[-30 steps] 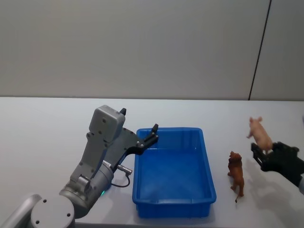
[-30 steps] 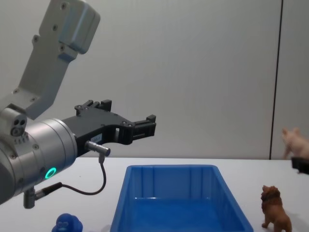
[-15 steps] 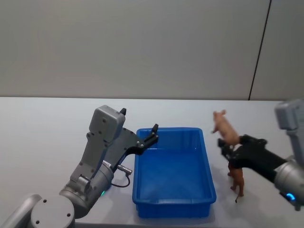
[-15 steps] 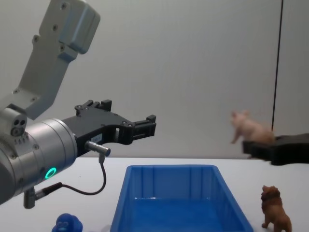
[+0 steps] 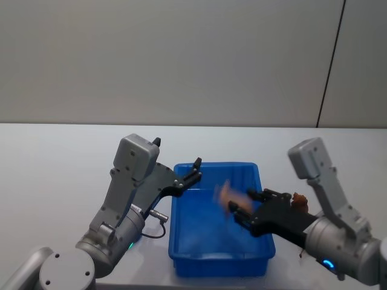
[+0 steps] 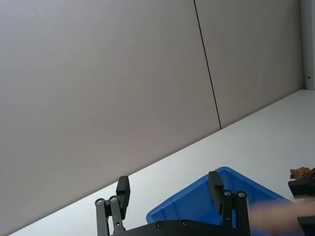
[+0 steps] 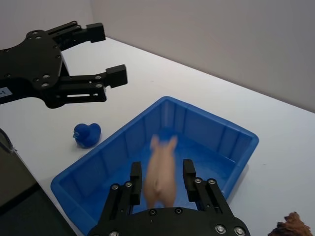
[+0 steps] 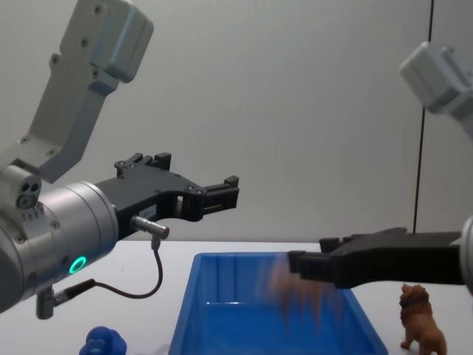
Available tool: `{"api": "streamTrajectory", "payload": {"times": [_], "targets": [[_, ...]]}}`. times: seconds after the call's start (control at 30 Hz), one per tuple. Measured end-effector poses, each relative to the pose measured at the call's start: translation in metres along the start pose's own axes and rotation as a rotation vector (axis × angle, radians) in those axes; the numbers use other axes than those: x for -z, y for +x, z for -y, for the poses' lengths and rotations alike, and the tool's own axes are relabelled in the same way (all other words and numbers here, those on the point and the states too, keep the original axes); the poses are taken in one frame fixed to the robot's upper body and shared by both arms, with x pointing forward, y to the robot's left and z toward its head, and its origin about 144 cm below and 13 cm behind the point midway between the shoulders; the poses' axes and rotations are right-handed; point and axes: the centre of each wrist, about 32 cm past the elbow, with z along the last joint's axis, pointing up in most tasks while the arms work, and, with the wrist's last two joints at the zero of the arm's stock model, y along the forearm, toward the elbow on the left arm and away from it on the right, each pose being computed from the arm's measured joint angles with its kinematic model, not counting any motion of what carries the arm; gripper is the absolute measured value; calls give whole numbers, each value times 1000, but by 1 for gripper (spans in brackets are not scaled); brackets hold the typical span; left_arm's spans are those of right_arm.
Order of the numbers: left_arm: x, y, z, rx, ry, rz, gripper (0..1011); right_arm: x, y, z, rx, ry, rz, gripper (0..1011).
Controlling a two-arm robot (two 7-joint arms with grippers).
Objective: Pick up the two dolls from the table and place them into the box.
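A pink pig toy [image 5: 225,194], blurred, is dropping over the blue box [image 5: 266,241]. It shows between the spread fingers of my right gripper [image 5: 242,202], which stands open above the box's right half. In the right wrist view the pig [image 7: 160,172] hangs over the box's inside. The brown lion [image 8: 421,318] stands on the white table [image 5: 60,169] just right of the box, partly behind my right arm. A small blue figure [image 7: 87,134] sits on the table left of the box. My left gripper [image 5: 176,153] hovers open and empty above the box's far left corner.
A grey wall with a dark vertical seam [image 5: 329,66] rises behind the table. My left arm's cable [image 5: 158,225] loops beside the box's left wall. Bare tabletop spreads left of and behind the box.
My right arm swung in from the right with the pig and now reaches over the box. The pig has come loose and is falling. The left arm, lion and box stayed put.
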Motion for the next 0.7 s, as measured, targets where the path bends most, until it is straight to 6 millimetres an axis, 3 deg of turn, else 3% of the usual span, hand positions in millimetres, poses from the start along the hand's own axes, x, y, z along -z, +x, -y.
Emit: {"api": "streamTrajectory", "payload": {"times": [0.37, 0.6, 0.7], "targets": [[0, 0, 0, 0, 0, 0, 1002, -2, -10, -10, -1, -15, 2, 826], [0, 0, 0, 0, 0, 0, 1002, -3, -5, -11, 37, 7, -10, 1000], [0, 0, 0, 0, 0, 0, 1002, -4, 1, -9, 62, 16, -19, 1001]]}}
